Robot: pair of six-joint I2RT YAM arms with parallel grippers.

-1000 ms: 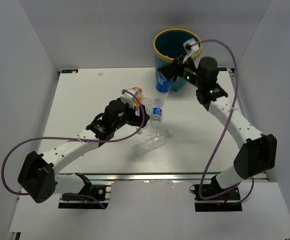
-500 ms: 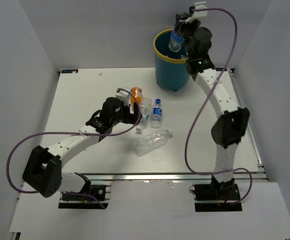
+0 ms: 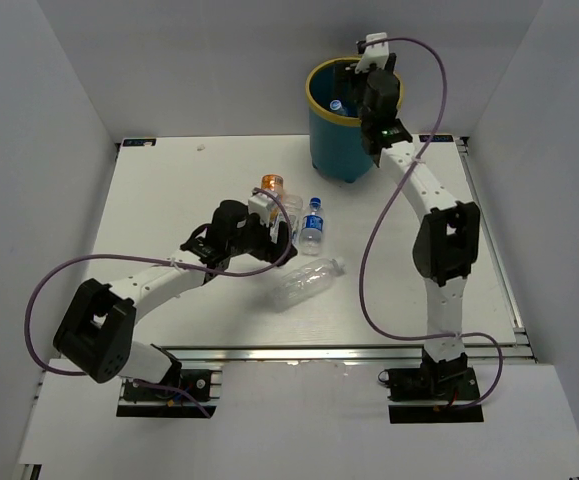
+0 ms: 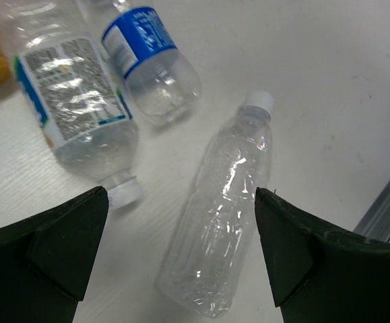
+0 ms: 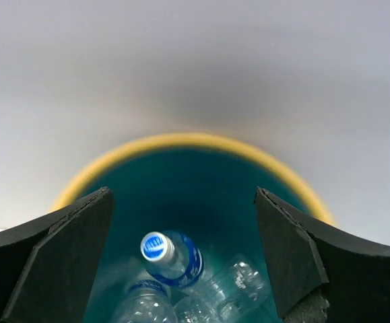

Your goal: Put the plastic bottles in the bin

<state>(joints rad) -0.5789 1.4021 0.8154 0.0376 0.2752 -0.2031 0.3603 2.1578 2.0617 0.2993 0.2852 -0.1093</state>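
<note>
The teal bin with a yellow rim stands at the table's far edge. My right gripper hangs open over its mouth, holding nothing. Inside the bin lie a blue-capped bottle, a clear bottle and a third one. My left gripper is open above the table, over a plain clear bottle lying on its side. Beside it lie a labelled bottle, a small blue-label bottle and an orange bottle.
The white table is walled in by grey panels on the left, right and back. An aluminium rail runs along the near edge. The right arm's purple cable loops over the table's right half.
My right gripper lifted a blue-label bottle from beside the bin to above its mouth, then opened. The bottle now lies in the bin. My left gripper edged toward the clear bottle.
</note>
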